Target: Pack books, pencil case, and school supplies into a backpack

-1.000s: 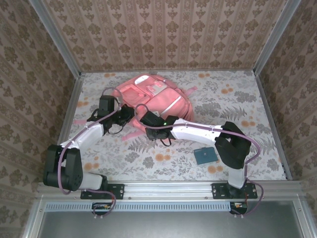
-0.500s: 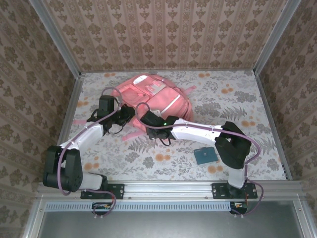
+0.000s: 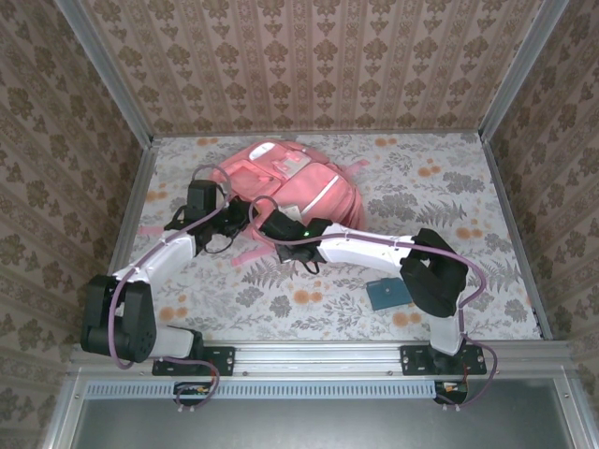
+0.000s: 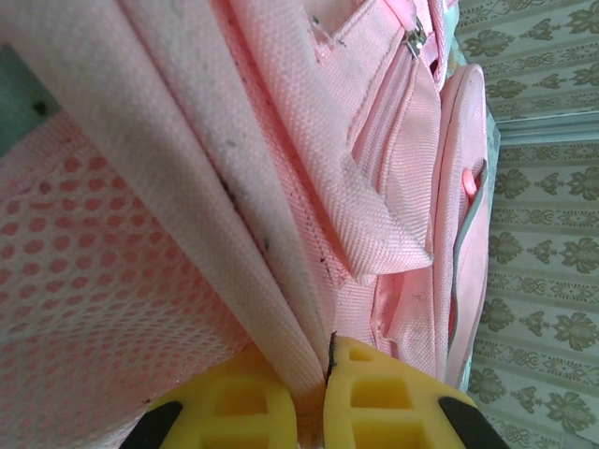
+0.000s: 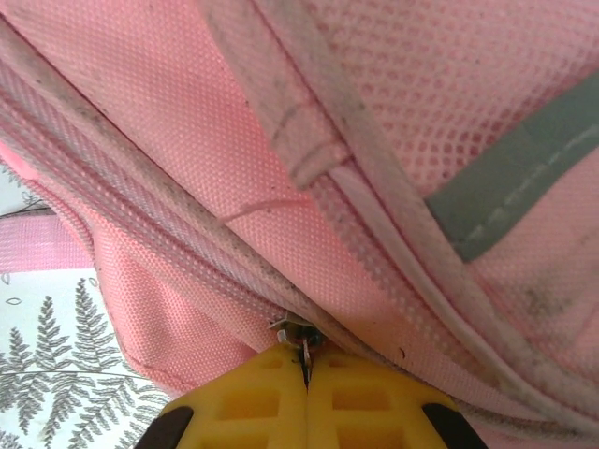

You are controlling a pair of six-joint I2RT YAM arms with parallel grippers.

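Floral table (image 3: pixel 449 187), backpack (image 3: pixel 299 182), teal book (image 3: pixel 387 294) outside

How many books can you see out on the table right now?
1. A small teal book lies flat on the table, near the right arm's base, apart from the backpack. Others may be hidden under the arms or inside the backpack.

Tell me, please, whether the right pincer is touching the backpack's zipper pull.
Touching. The right wrist view shows the right pincer shut on the metal zipper pull of the backpack.
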